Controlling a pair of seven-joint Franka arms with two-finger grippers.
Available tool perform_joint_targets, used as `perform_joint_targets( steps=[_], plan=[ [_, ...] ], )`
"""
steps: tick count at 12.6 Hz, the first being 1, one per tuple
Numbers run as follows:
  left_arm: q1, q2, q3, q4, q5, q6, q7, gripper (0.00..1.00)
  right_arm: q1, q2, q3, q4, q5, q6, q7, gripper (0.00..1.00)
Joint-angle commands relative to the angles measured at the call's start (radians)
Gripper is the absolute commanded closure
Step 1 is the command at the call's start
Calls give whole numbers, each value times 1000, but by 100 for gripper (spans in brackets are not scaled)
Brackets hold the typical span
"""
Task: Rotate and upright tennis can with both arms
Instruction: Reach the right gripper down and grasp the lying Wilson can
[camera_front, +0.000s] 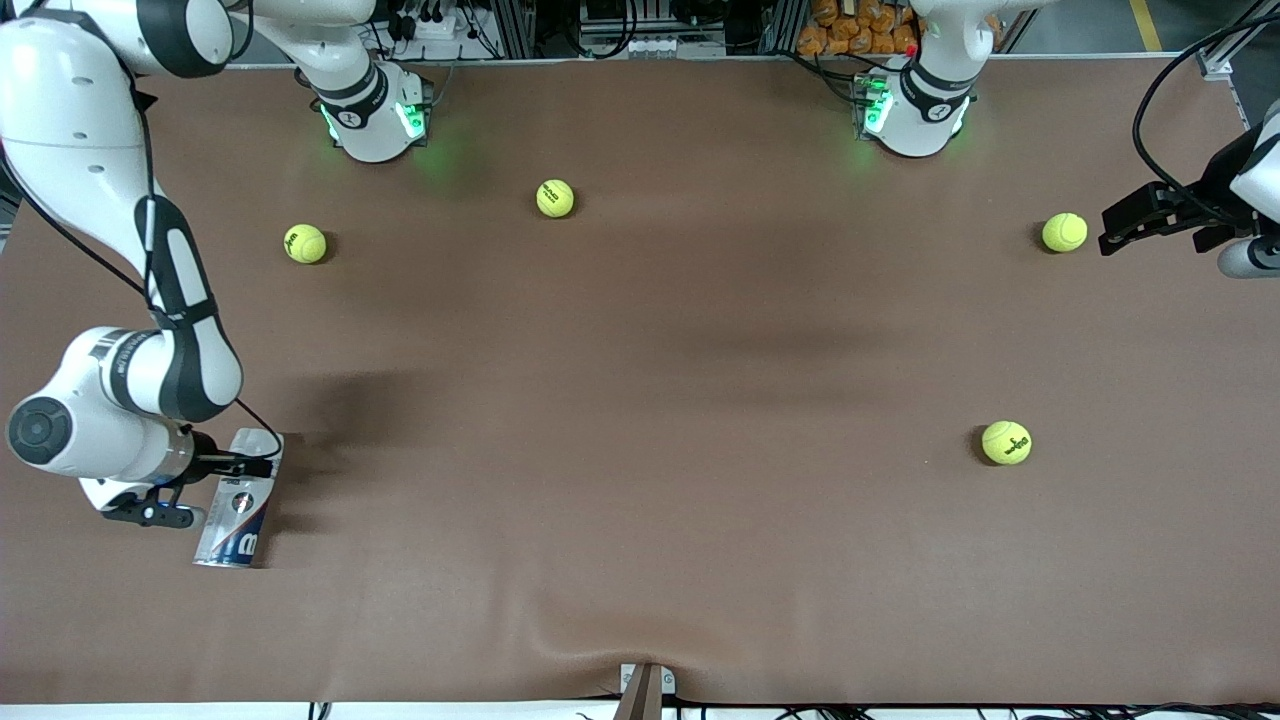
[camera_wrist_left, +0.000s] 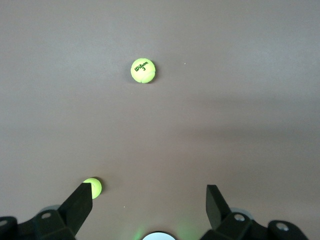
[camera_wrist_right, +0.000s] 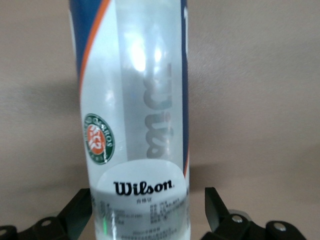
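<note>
Tennis can (camera_front: 238, 510): found on its side on the brown table (camera_front: 640, 400), at about eight o'clock of the front view, toward the right arm's end and well in from the edge nearest the front camera. Lay with its long axis running roughly from twelve to six o'clock.

Largest first. Right arm (camera_front: 150, 330): reached down from its base at eleven o'clock to the can. Left arm (camera_front: 925, 100): rose from its base at one o'clock and hung idle at three o'clock, at the table's edge.

Right gripper (camera_front: 205, 490): sat low over the can's twelve o'clock end. Seen in the right wrist view (camera_wrist_right: 147, 210) with jaws spread wide, one finger on each side of the can (camera_wrist_right: 135, 125), not pinching it.

Left gripper (camera_front: 1108, 232): hovered over the table at three o'clock, jaws spread wide on nothing, as in the left wrist view (camera_wrist_left: 150, 200).

Four tennis balls, all well apart from the can:
- one at ten o'clock (camera_front: 305, 243)
- one near twelve (camera_front: 555, 198)
- one just beside the left gripper at three (camera_front: 1064, 232)
- one at four o'clock (camera_front: 1006, 442)

Two of these showed under the left wrist camera, (camera_wrist_left: 143, 70) and (camera_wrist_left: 93, 187).
</note>
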Motion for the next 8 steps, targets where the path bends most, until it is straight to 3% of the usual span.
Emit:
perform_joint_targets(
  steps=[1, 3, 4, 5, 6, 7, 8],
  plan=[
    [10, 13, -2, 15, -16, -14, 26, 0, -2, 49, 6, 23, 16, 51, -8, 0],
    [10, 14, -2, 16, -16, -14, 26, 0, 0, 70, 6, 23, 16, 93, -8, 0],
    [10, 13, -2, 15, -16, -14, 26, 0, 0, 73, 6, 23, 16, 98, -8, 9],
    [10, 13, -2, 15, -16, -14, 26, 0, 0, 73, 6, 23, 16, 96, -8, 39],
    [11, 13, -1, 15, -18, -14, 26, 0, 0, 73, 6, 26, 14, 96, -8, 55],
    [11, 13, -1, 15, -18, -14, 27, 0, 1, 70, 6, 31, 13, 95, -10, 63],
    [11, 13, -1, 13, -18, -14, 26, 0, 6, 63, 8, 35, 6, 95, -22, 64]
  ],
)
